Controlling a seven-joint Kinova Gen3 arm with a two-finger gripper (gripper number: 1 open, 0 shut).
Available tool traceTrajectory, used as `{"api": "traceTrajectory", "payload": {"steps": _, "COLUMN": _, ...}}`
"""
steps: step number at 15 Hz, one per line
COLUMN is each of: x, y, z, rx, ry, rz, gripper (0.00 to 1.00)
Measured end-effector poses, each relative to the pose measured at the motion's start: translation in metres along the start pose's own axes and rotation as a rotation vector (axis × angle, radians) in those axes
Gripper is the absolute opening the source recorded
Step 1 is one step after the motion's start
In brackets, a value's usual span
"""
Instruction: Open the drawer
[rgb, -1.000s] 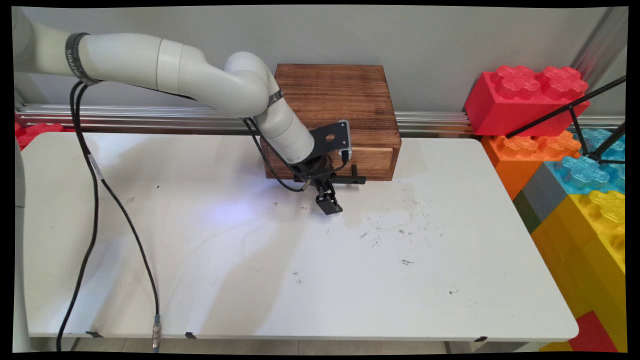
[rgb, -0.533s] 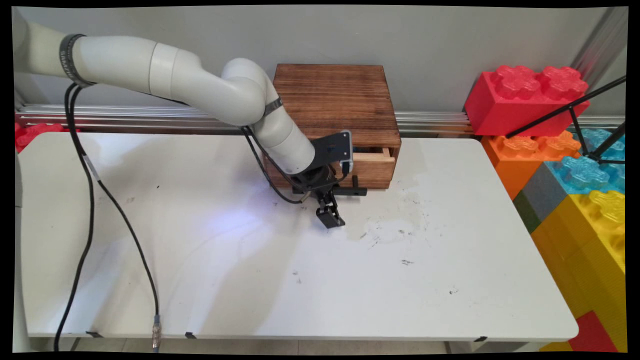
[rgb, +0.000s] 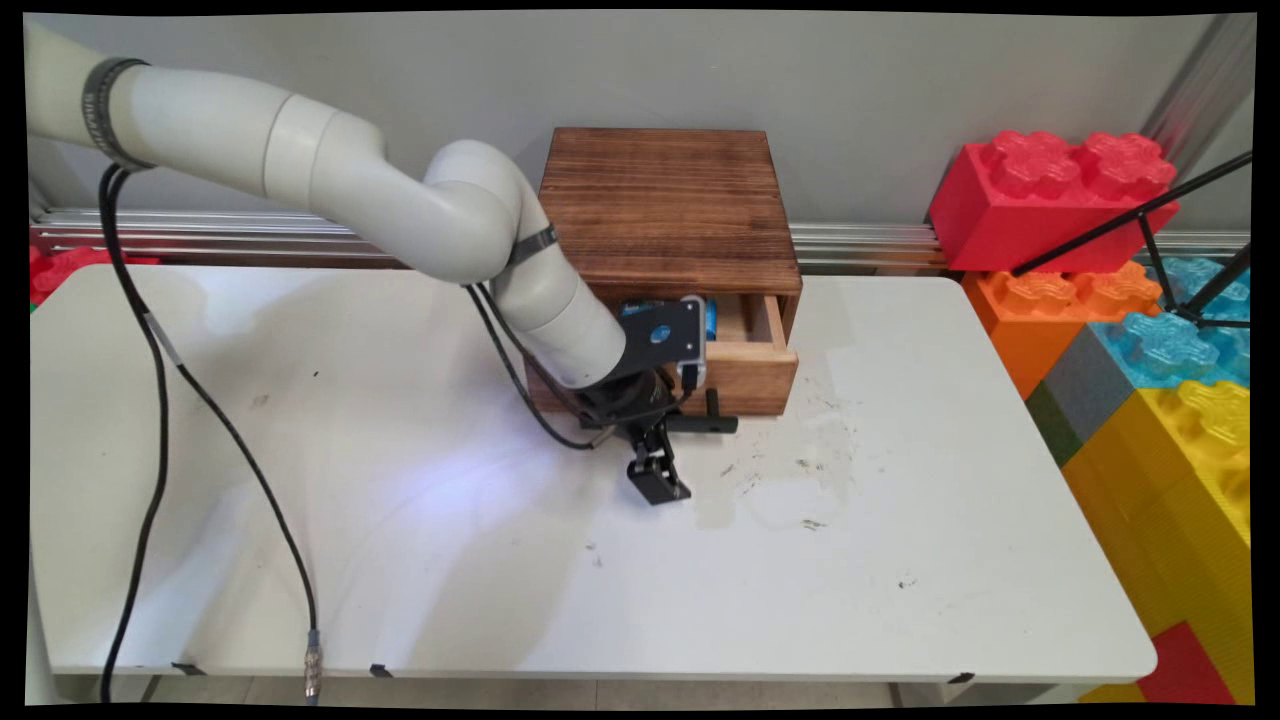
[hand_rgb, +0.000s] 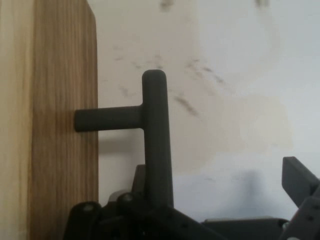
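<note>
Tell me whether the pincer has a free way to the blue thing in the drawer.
Probably yes: the drawer stands open above, baring the blue thing. The pincer is low at the handle.

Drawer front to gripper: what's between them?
Only the black T-handle. Its post leaves the drawer front and its bar runs into the gripper. The hand view shows it best.

No words, numbers or signs can be read from here. A dark band (rgb: 108, 110) round the arm's upper link carries small pale lettering, too small to make out. Nothing is printed on the wooden box (rgb: 668, 205), its drawer (rgb: 745, 370), the table (rgb: 900, 560) or the toy bricks (rgb: 1050, 195).
</note>
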Motion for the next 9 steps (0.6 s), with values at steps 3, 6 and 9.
{"api": "traceTrajectory", "payload": {"steps": 3, "x": 0.001, "y": 0.017, "z": -0.004, "rx": -0.019, "ry": 0.004, "rz": -0.001, "gripper": 1.0}}
{"api": "traceTrajectory", "payload": {"steps": 6, "x": 0.002, "y": 0.034, "z": -0.008, "rx": -0.037, "ry": 0.007, "rz": 0.001, "gripper": 1.0}}
{"api": "traceTrajectory", "payload": {"steps": 9, "x": 0.002, "y": 0.046, "z": -0.011, "rx": -0.049, "ry": 0.008, "rz": 0.002, "gripper": 1.0}}
